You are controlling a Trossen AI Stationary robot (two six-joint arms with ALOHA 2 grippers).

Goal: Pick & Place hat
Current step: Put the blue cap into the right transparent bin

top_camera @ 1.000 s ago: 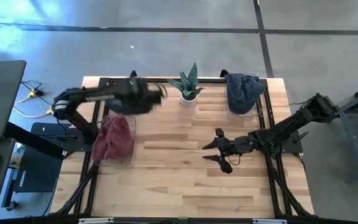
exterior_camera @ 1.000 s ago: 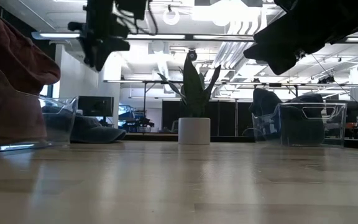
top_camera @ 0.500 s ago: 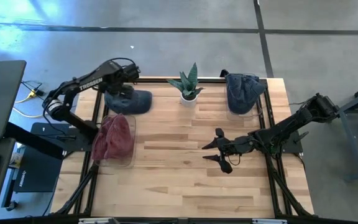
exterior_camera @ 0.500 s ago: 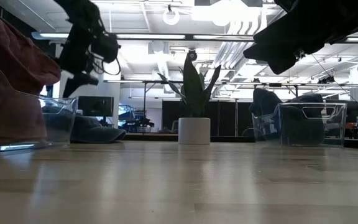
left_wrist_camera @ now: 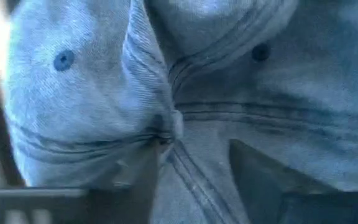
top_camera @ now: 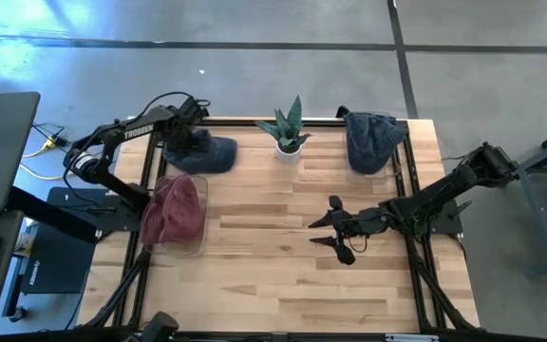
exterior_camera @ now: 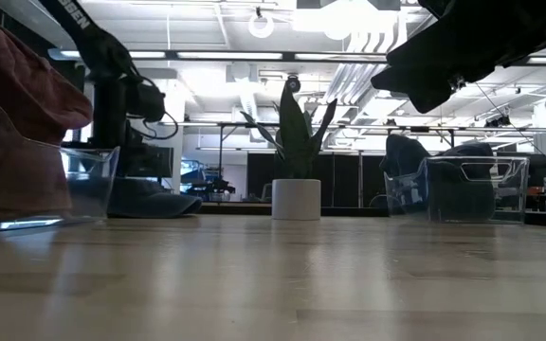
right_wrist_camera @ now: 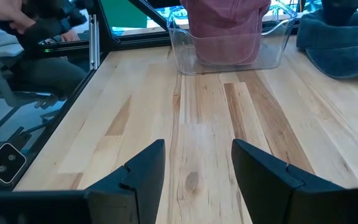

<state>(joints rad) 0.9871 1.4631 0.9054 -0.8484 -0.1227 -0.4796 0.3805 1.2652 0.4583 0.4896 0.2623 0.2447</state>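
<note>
Looking down from overhead, I see the left gripper (top_camera: 195, 142) lowered onto the blue hat (top_camera: 205, 154), which lies on the wooden surface (top_camera: 283, 247) near the far left corner, just behind the clear bin (top_camera: 190, 245) that holds a red hat (top_camera: 172, 209). In the left wrist view the denim fills nearly everything, seams and two eyelets plain to see, and the two dark fingers (left_wrist_camera: 143, 180) stand apart with cloth lying between them; I cannot tell from these pictures whether they have a grip on it, only that the jaws are parted and pressed close to the fabric. From the low view the hat (exterior_camera: 150, 201) rests flat on the surface beneath the left arm.

My right gripper (top_camera: 333, 226) waits over the middle-right of the surface, well apart from the hat, its jaws open with bare wood showing between the fingers (right_wrist_camera: 143, 171) in its wrist view.

A small potted plant (top_camera: 289, 130) stands at the far edge between the blue hat and a second clear bin (top_camera: 393, 157) holding another blue cloth item (top_camera: 368, 141) at the far right corner.
</note>
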